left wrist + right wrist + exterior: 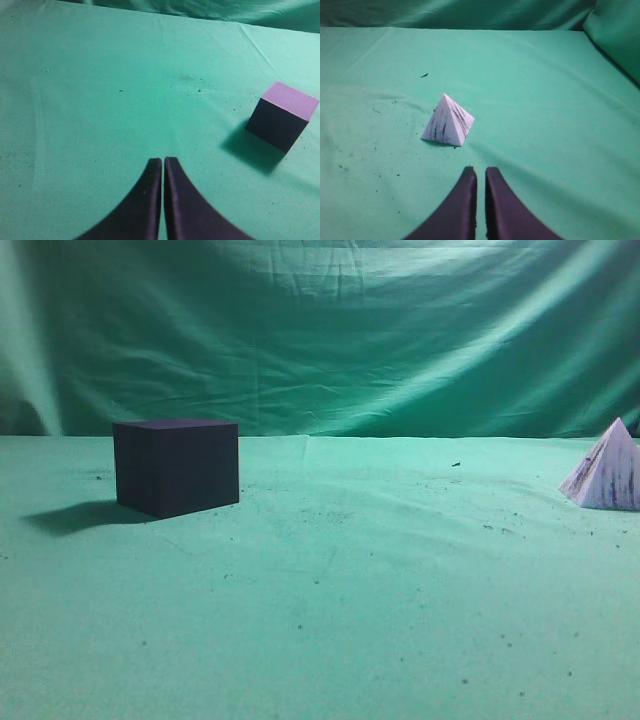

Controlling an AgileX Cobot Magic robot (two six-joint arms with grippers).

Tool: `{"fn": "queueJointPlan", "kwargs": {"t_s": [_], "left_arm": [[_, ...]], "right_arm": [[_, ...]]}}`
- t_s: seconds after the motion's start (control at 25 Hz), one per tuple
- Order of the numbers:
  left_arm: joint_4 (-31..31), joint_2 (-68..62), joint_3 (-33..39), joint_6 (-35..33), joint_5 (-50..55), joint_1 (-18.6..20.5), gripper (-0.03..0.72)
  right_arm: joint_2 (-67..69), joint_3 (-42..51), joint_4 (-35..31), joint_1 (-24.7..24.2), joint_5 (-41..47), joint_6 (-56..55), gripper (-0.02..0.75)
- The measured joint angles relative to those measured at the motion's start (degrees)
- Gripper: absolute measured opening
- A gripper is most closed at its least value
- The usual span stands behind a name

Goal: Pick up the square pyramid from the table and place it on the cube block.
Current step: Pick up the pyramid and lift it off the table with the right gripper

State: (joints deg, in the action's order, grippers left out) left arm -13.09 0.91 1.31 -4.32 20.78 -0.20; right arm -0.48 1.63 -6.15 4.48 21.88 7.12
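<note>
The square pyramid [608, 475], pale white-lilac with dark streaks, stands on the green table [350, 590] at the far right. It also shows in the right wrist view [448, 122], ahead and left of my right gripper [480, 171], which is shut and empty. The dark navy cube block [176, 466] stands at the left. It shows in the left wrist view [282, 116], far to the right of my left gripper [163, 160], which is shut and empty. Neither gripper shows in the exterior view.
A green cloth backdrop [320, 330] hangs behind the table. Small dark specks [424, 75] lie scattered on the cloth near the pyramid. A raised fold of cloth [615, 35] rises at the right of the right wrist view.
</note>
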Motion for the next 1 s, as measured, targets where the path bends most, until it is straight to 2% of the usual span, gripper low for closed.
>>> {"fn": "queueJointPlan", "kwargs": {"t_s": [0.12,0.24,0.4,0.48,0.56,0.64,0.76,1.0], "left_arm": [[0.0,0.0,0.0,0.0,0.0,0.0,0.000],[0.0,0.0,0.0,0.0,0.0,0.0,0.000],[0.0,0.0,0.0,0.0,0.0,0.0,0.000],[0.0,0.0,0.0,0.0,0.0,0.0,0.000],[0.0,0.0,0.0,0.0,0.0,0.0,0.000],[0.0,0.0,0.0,0.0,0.0,0.0,0.000],[0.0,0.0,0.0,0.0,0.0,0.0,0.000],[0.0,0.0,0.0,0.0,0.0,0.0,0.000]], "right_arm": [[0.0,0.0,0.4,0.0,-0.3,0.7,0.047],[0.0,0.0,4.0,0.0,-3.8,2.9,0.047],[0.0,0.1,4.7,0.0,-20.3,2.8,0.047],[0.0,0.1,3.4,0.0,-31.1,2.4,0.047],[0.0,0.0,0.0,0.0,-36.2,2.2,0.047],[0.0,-1.6,-3.2,0.0,-33.6,2.3,0.047],[1.1,-8.1,-4.6,0.0,-24.1,2.6,0.047],[15.5,-24.4,-4.8,0.0,-7.6,2.7,0.047]]}}
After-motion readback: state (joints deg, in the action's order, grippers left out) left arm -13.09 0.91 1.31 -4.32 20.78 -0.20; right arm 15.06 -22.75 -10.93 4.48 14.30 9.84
